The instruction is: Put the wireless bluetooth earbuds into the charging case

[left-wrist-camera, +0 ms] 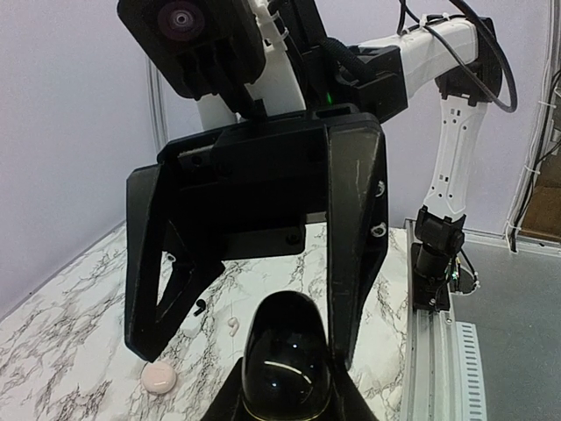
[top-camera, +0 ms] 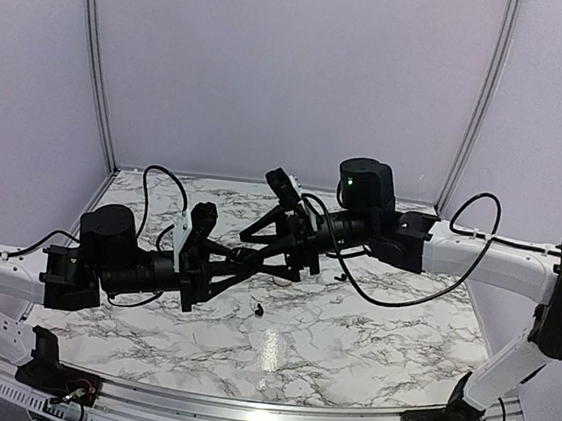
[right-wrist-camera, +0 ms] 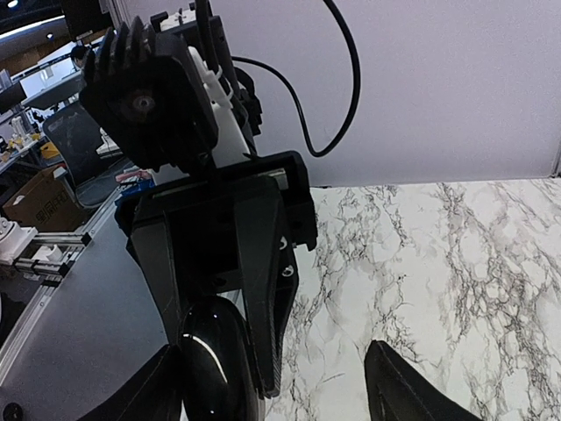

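My left gripper (left-wrist-camera: 285, 390) is shut on a glossy black rounded object with a thin gold rim (left-wrist-camera: 285, 355), held above the table. My right gripper (left-wrist-camera: 244, 349) faces it with its jaws wide open, one finger (left-wrist-camera: 355, 246) on each side of the object. In the right wrist view the object (right-wrist-camera: 215, 364) lies beside my right gripper's (right-wrist-camera: 272, 368) left finger. A small cream-pink charging case (left-wrist-camera: 159, 378) lies on the marble below. One black earbud (left-wrist-camera: 201, 306) and a pale earbud-shaped piece (left-wrist-camera: 232, 325) lie near it. A black earbud (top-camera: 258, 310) shows from above.
The two arms meet nose to nose over the middle of the marble table (top-camera: 348, 338). White booth walls close the back and sides. A metal rail (left-wrist-camera: 438, 351) runs along the table's near edge by the right arm's base.
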### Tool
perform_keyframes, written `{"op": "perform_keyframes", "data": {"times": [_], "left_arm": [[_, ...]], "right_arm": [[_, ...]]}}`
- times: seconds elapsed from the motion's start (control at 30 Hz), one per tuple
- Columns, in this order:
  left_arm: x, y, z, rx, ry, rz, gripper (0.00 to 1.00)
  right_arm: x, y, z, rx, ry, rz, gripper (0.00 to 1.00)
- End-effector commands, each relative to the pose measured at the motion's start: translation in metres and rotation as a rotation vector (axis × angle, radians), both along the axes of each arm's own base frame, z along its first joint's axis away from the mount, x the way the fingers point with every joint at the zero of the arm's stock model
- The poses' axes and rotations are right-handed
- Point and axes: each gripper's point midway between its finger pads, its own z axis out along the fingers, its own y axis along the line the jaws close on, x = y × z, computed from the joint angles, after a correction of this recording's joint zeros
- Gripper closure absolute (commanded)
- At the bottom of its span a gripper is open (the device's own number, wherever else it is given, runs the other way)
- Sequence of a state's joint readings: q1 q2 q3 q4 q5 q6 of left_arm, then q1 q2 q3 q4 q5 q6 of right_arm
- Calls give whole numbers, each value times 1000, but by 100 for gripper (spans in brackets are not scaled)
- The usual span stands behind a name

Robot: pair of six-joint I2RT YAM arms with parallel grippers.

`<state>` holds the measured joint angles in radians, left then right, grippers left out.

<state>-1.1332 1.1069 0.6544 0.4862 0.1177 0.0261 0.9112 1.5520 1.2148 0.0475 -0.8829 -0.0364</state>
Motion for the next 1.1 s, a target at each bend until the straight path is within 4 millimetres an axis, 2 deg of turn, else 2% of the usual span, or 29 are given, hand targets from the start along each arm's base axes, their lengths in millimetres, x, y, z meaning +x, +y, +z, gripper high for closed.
{"op": "perform_keyframes", "data": {"times": [0.0, 0.27, 0.4, 0.63, 0.8, 1.07], "left_arm": [[-3, -3, 18, -34, -17, -29, 100], [-14, -1, 13, -22, -34, -88, 100], [-20, -1, 13, -25, -38, -118, 100], [-21, -2, 14, -25, -44, -125, 100], [-19, -1, 15, -24, -53, -116, 100], [-14, 10, -6, 32, -119, -66, 100]], "right_arm": [[13, 8, 5, -11, -23, -76, 31], [27, -1, 23, 38, -2, -137, 34], [41, -7, 23, 48, 18, -183, 35], [50, -14, 24, 64, 41, -204, 36], [49, -14, 21, 56, 38, -193, 37], [32, -29, 50, 123, 0, -144, 35]]}}
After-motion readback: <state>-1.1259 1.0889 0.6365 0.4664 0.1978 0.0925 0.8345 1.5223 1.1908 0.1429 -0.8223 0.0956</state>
